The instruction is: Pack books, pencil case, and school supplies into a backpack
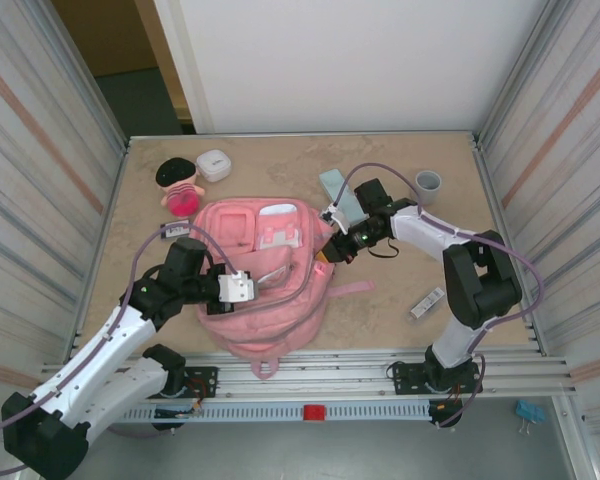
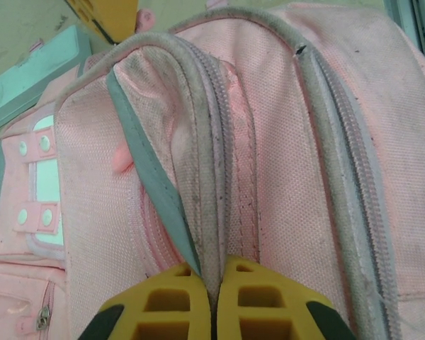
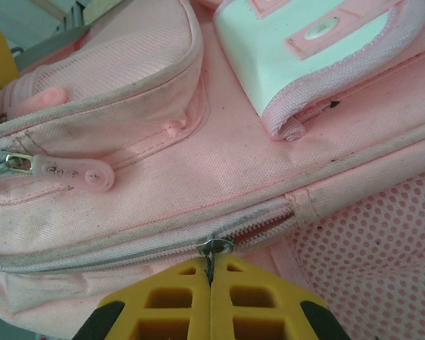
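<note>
The pink backpack (image 1: 265, 275) lies flat in the middle of the table. My left gripper (image 1: 244, 288) is at its left side, shut on the fabric edge beside the zip (image 2: 214, 234). My right gripper (image 1: 327, 253) is at the backpack's right edge, shut on the metal zipper pull (image 3: 214, 248) of the main zip. The mint-green pencil case (image 1: 338, 190) lies just behind the right gripper. A small white stick-shaped supply (image 1: 427, 302) rests on the table at the right. The books are out of view.
A grey cup (image 1: 428, 182) stands at the back right. A black-haired pink doll (image 1: 180, 186) and a small white box (image 1: 213, 165) sit at the back left. Striped curtains close in both sides of the table (image 1: 380, 160).
</note>
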Controlling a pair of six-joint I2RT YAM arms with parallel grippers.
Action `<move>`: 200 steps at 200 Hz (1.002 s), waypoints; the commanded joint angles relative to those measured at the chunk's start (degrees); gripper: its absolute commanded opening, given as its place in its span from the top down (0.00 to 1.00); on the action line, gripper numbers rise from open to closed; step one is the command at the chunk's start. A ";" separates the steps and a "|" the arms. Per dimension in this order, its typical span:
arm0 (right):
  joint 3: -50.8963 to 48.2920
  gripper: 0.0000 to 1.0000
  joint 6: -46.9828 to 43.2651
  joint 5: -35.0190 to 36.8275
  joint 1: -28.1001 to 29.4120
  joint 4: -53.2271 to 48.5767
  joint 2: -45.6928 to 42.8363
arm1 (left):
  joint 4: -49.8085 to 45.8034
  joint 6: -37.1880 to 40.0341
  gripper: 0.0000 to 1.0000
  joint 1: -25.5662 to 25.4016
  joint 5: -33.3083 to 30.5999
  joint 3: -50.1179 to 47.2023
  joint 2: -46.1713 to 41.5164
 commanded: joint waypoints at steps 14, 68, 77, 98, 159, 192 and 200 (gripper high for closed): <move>0.23 1.00 3.51 -1.28 0.49 -4.25 -4.23 | 8.59 -7.33 1.00 0.26 -5.01 0.68 0.58; -3.68 1.00 13.58 0.20 3.20 -1.74 -10.02 | 14.58 -16.52 1.00 -7.71 -19.66 2.67 5.26; -4.65 1.00 15.88 0.70 3.59 -0.62 -11.02 | 15.94 -18.54 1.00 -8.62 -20.96 2.91 5.88; -6.32 1.00 21.09 1.47 4.96 1.77 -12.59 | 19.53 -22.87 1.00 -10.38 -24.77 3.15 7.01; -11.43 1.00 35.69 5.99 12.04 9.58 -19.47 | 25.69 -31.87 1.00 -13.69 -34.99 4.35 10.52; -13.49 1.00 45.26 10.33 15.72 13.55 -23.25 | 28.09 -34.74 1.00 -15.86 -37.30 5.17 12.90; -13.92 1.00 47.50 11.31 16.94 14.72 -23.84 | 28.81 -35.45 1.00 -16.21 -37.18 5.25 13.23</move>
